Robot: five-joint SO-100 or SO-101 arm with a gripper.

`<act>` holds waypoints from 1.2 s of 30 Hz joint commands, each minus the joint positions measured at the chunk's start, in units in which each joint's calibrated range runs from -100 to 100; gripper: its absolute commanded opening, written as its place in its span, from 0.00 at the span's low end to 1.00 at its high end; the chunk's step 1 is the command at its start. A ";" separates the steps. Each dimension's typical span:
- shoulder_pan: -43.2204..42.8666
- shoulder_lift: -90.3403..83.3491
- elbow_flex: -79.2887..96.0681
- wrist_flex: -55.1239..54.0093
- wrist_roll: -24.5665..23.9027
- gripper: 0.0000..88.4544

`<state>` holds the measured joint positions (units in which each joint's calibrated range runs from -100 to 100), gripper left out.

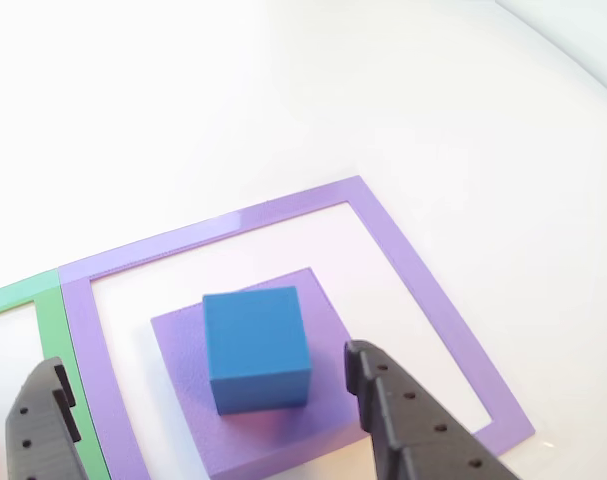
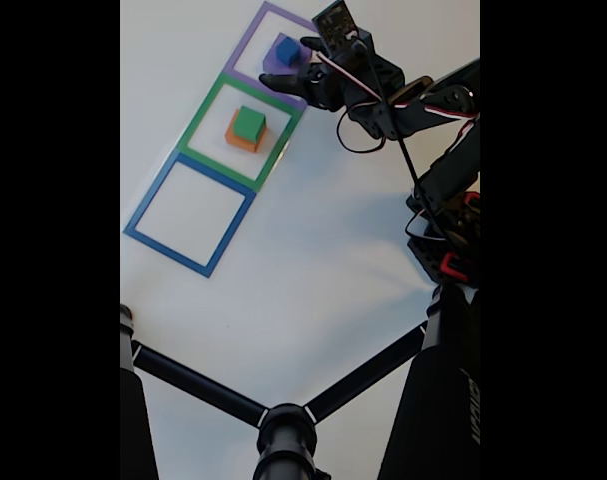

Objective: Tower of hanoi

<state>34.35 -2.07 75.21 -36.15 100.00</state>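
**Hanoi stack split between two squares, end effector open at the blue cube**

End effector (image 1: 208, 425) is hanging with its dark fingers spread wide, gripping nothing. Blue cube (image 1: 257, 346) is sitting between the fingertips, just ahead, touching neither. It is resting on the flat purple block (image 1: 183, 350), inside the purple outline (image 1: 423, 280).

In the fixed view, green block (image 2: 249, 123) is sitting on orange block (image 2: 237, 139) in the green outline (image 2: 205, 112), beyond the end effector. Blue outline (image 2: 147, 205) is standing furthest off.

Judging progress: mid-game, no full tower built. All blocks are looking matte, square-edged, clean on the white bench (image 2: 313, 250).
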 commanded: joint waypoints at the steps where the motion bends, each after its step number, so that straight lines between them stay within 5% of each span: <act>1: -0.89 1.22 -2.12 -3.12 0.00 0.34; 36: -2.13 2.19 -2.57 -3.85 0.00 0.13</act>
<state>32.48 0.55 73.09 -38.81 100.00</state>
